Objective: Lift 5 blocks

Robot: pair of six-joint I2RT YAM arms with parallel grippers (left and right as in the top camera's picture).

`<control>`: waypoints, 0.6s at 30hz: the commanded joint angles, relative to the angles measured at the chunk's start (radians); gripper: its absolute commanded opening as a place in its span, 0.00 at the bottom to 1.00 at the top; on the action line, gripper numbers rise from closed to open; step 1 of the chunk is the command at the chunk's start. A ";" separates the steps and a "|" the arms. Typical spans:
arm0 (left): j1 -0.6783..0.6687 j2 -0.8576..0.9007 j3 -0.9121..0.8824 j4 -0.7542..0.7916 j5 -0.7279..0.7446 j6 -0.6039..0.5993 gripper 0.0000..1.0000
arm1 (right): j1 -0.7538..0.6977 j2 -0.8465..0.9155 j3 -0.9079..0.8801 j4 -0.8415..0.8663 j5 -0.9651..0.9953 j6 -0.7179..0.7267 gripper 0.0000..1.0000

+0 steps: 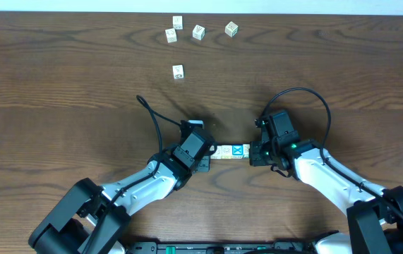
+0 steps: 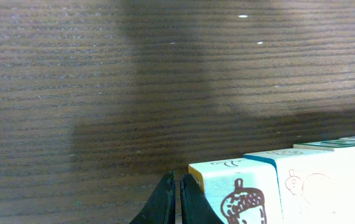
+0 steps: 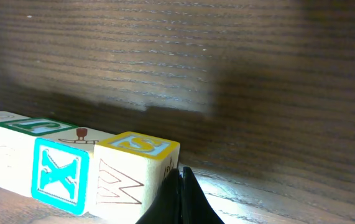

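From overhead, the blocks lie in a short end-to-end row on the bench, squeezed between the left fingers and the right fingers. Loose cubes sit well apart at the far edge. The left wrist view shows the left fingers closed together, flank touching the acorn block. In the right wrist view, the closed right fingers touch the yellow-topped block, which sits beside the blue X block. This looks like the squeeze stage. Raising the row calls for even inward pressure and both arms rising together. Whether the row is clear of the bench cannot be told.
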 commanded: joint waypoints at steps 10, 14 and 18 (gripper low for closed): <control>-0.024 -0.069 0.017 0.042 0.108 -0.011 0.07 | 0.060 -0.025 0.028 0.028 -0.223 -0.019 0.01; -0.024 -0.075 0.018 0.043 0.108 -0.008 0.07 | 0.060 -0.043 0.035 0.028 -0.223 -0.019 0.01; -0.024 -0.075 0.019 0.043 0.108 -0.008 0.06 | 0.060 -0.075 0.035 0.027 -0.222 -0.019 0.01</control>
